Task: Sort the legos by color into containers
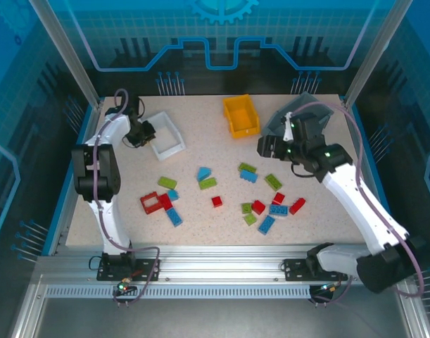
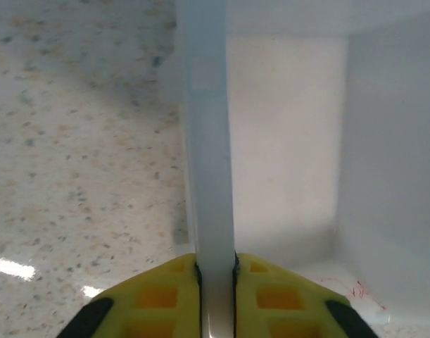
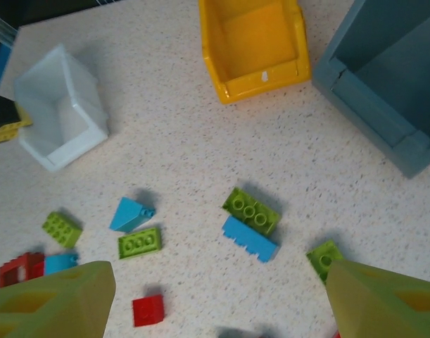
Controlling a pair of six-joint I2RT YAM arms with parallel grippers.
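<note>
My left gripper (image 1: pixel 146 134) is shut on the left wall (image 2: pixel 209 141) of the small white bin (image 1: pixel 174 146), with one yellow finger on each side of the wall. The bin looks empty inside. My right gripper (image 3: pixel 220 276) hangs open above the table with nothing between its fingers. Below it lie a lime brick (image 3: pixel 251 210) touching a blue brick (image 3: pixel 248 239), a blue slope (image 3: pixel 128 215), a lime plate (image 3: pixel 139 243) and a red brick (image 3: pixel 148 310). Several more red, blue and lime legos (image 1: pixel 266 224) are scattered across the table's middle.
The orange-yellow bin (image 1: pixel 244 130) stands empty at the back centre. The grey bin (image 1: pixel 276 121) sits at the back right, partly covered by the right arm. A red frame piece (image 1: pixel 151 203) lies left of centre. Blue side rails border the table.
</note>
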